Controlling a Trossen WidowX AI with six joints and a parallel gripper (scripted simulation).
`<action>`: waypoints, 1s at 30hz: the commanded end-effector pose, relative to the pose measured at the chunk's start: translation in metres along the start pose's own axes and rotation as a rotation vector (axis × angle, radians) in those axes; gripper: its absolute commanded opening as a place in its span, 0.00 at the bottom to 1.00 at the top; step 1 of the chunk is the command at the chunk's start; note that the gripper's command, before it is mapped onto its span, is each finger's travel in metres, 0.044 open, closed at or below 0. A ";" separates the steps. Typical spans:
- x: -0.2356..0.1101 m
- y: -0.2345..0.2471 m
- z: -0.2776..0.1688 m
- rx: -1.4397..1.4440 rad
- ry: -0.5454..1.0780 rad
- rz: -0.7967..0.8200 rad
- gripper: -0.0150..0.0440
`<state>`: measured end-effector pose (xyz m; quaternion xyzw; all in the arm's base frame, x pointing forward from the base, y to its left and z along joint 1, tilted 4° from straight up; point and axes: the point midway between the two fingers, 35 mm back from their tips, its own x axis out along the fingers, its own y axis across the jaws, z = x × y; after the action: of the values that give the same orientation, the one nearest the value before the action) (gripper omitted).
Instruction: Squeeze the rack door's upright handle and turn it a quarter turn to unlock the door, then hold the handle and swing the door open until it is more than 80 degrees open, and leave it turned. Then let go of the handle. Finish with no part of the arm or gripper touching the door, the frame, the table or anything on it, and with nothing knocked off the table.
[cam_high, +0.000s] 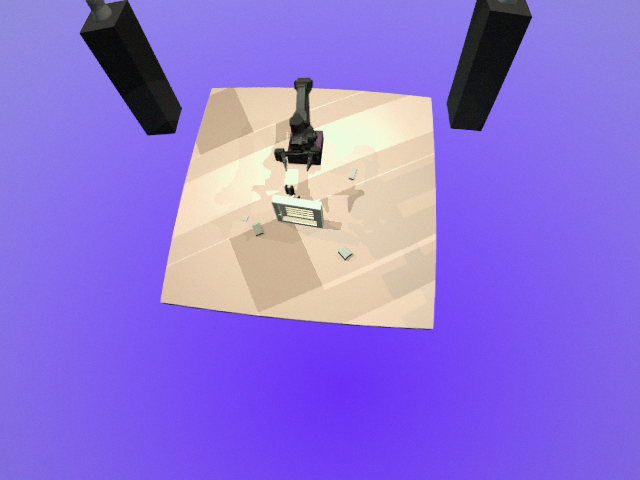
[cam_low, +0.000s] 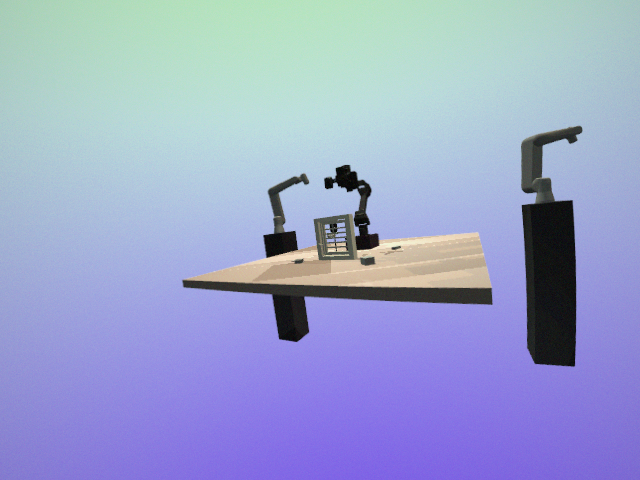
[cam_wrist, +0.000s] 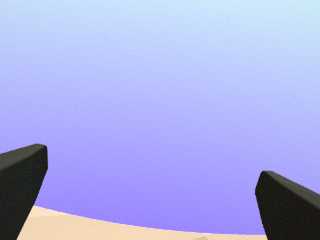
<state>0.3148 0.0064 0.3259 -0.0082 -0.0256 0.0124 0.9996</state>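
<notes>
The rack's pale grey frame (cam_high: 297, 203) (cam_low: 352, 237) stands upright near the middle of the table. The barred door (cam_high: 299, 212) looks closed within it. A small dark part (cam_high: 290, 190), probably the handle, shows on the arm's side of the frame; how far it is turned is too small to tell. A bright pale patch or block lies just beyond it. My gripper (cam_high: 297, 169) (cam_wrist: 155, 171) is open and empty, held above the table between the arm's base and the rack, apart from the door. The wrist view shows neither rack nor handle.
Small grey blocks lie about the rack: one (cam_high: 353, 173) toward the arm's side, one (cam_high: 257, 228) with a smaller piece (cam_high: 245, 218) near it, and another (cam_high: 344, 252) (cam_low: 367, 260) beyond the rack. Two dark pedestals (cam_high: 134, 77) (cam_high: 488, 72) bearing grey arms stand off the table.
</notes>
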 end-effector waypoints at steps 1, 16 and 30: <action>0.001 0.000 -0.001 0.000 0.005 -0.001 0.89; 0.032 -0.017 -0.052 0.010 0.421 -0.052 0.75; 0.033 -0.035 -0.100 0.032 0.829 -0.100 0.75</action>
<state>0.3552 -0.0246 0.2364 0.0010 0.3467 -0.0331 0.9374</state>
